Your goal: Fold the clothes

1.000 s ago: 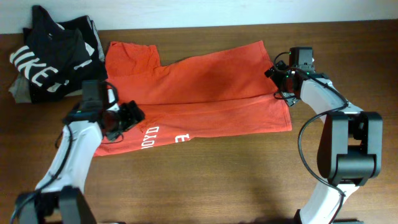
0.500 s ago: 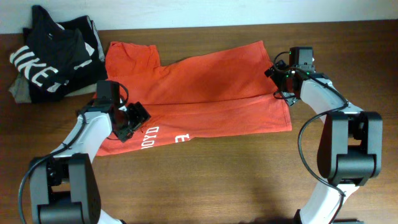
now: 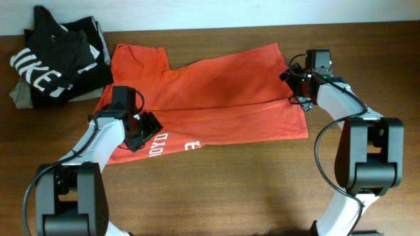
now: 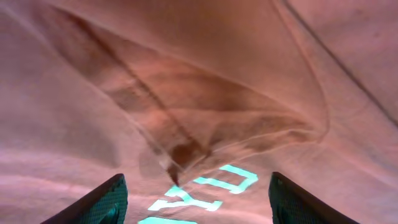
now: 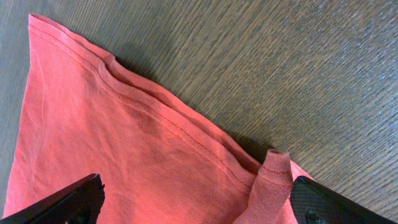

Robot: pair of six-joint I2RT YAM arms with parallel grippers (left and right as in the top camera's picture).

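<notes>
The left gripper (image 4: 200, 204) has its jaws released. In the left wrist view its two dark fingertips (image 4: 102, 202) stand wide apart, low over the red-orange T-shirt (image 4: 186, 74), and a raised ridge of cloth runs in between them from 10 o'clock. The ridge ends just above the white printed lettering (image 4: 214, 186), and nothing is pinched between the jaws. From overhead this gripper (image 3: 143, 128) sits on the shirt's 8 o'clock part, right beside the lettering (image 3: 163, 141), which reads upside down from that camera. The right gripper (image 5: 202, 208) is also released, with its fingertips (image 5: 65, 202) far apart at the bottom corners of the right wrist view. The stitched hem of the T-shirt (image 5: 124, 143) crosses between them, and one small curl of hem (image 5: 273, 171) stands up toward 4 o'clock, with bare wooden table (image 5: 280, 56) beyond it. Overhead, that gripper (image 3: 294, 88) hovers at the shirt's 3 o'clock edge. The T-shirt (image 3: 216, 88) lies spread flat across the middle of the table (image 3: 230, 196), with a long crease running from 9 to 3 o'clock and a short sleeve (image 3: 138, 56) at its 10 o'clock corner. Further toward 10 o'clock, touching that sleeve side, lies a black shirt with large white letters (image 3: 52, 62). It is heaped over a grey-olive garment (image 3: 20, 98).
</notes>
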